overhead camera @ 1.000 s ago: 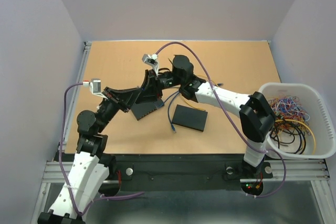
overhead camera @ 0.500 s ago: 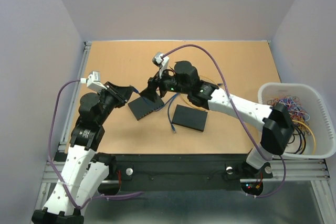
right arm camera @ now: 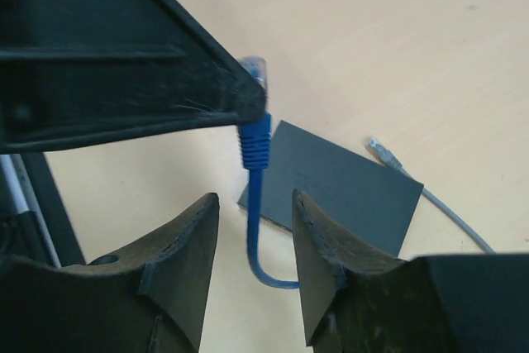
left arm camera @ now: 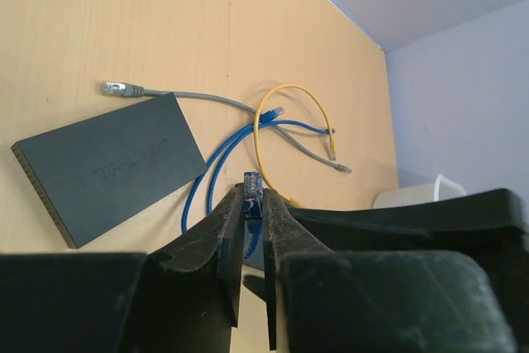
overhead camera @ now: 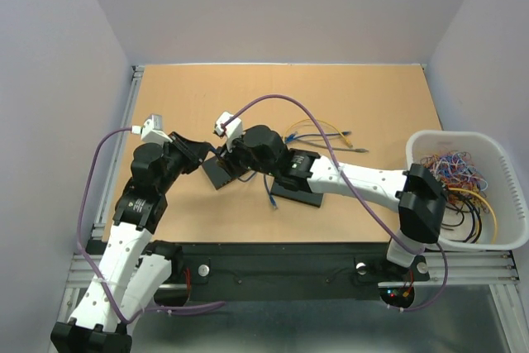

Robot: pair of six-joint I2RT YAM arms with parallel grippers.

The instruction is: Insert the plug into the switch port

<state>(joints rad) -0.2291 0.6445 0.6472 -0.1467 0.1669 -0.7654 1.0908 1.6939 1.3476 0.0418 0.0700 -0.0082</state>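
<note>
Blue plug [left arm camera: 252, 184], dark grey switch [left arm camera: 107, 167], tan table [left arm camera: 124, 22].

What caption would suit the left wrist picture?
Left gripper pinching a blue plug, with a dark switch and loose cables on the table beyond.

The wooden table [overhead camera: 388, 105] bears a black switch [overhead camera: 215, 175], another black box [overhead camera: 302, 197] and loose cables [overhead camera: 318, 133]

We see a matt, wood-like tabletop [left arm camera: 124, 22], a matt plastic switch [left arm camera: 111, 163], a clear glossy plastic plug [left arm camera: 252, 182] with a rubbery boot, rough matt black fingers [left arm camera: 202, 245], and a smooth white plastic basket [overhead camera: 455, 134].
</note>
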